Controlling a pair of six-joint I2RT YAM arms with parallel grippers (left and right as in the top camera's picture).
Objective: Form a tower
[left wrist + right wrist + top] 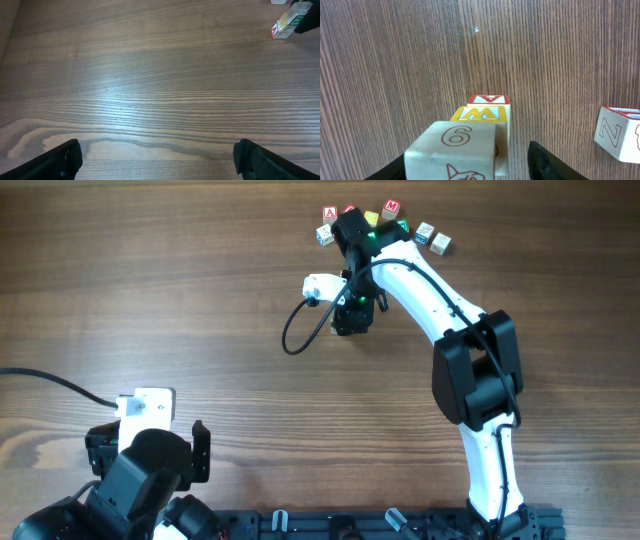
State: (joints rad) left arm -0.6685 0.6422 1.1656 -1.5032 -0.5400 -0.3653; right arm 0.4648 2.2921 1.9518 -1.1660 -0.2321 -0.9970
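Pale tower, 6 on top, stands upright.

A wooden table is the only surrounding on show, its brown, grey-tinged top marked by long, fine grain that runs side to side in the overhead view and up and down in the right wrist view. Soft, even light leaves a pale sheen on the wood in the left wrist view, where a darker wavy streak crosses near the lower edge.

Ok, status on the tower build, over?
Left claw open, over bare table. Right claw open around the 6 cube, not clamped. Tower stacked in view. W cube beneath the 6.
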